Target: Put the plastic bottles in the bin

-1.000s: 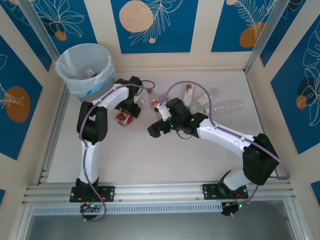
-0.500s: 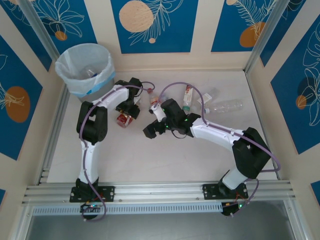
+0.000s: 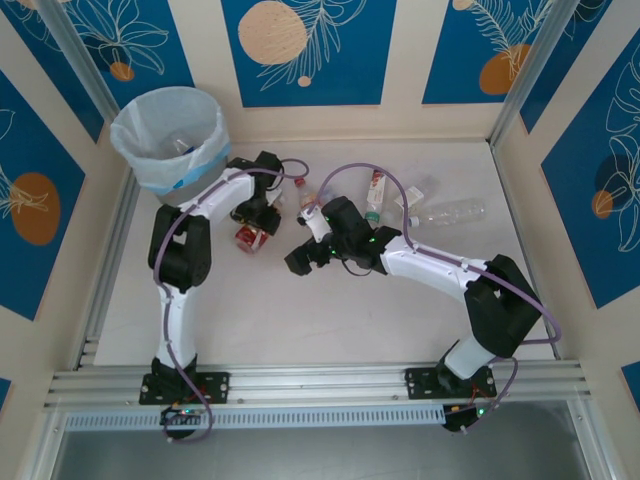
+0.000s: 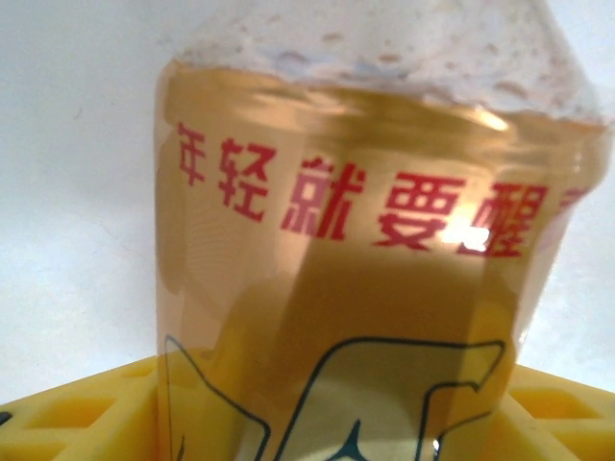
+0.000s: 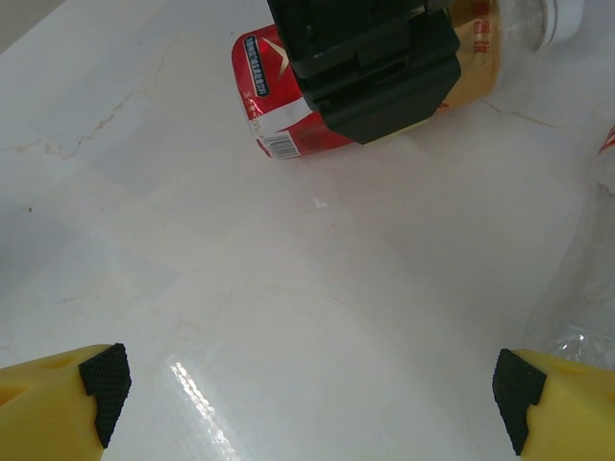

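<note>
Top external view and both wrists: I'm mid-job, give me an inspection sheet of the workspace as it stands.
Surface: pale marbled table, some glare.
Job's things: bin far left, what looks like a bottle inside; amber-label bottle at the left claw; loose beyond it: red-capped bottle, red-and-white bottle, crushed bottle, clear bottle.
Clutter: nothing seen.
Grippers: left claw astride the amber-label bottle, clamped or not cannot tell; right claw open, empty.
Cables: purple cables along both arms, looping near the loose bottles.
Surroundings: blue-and-cream panels; aluminium rail at the near edge.
</note>
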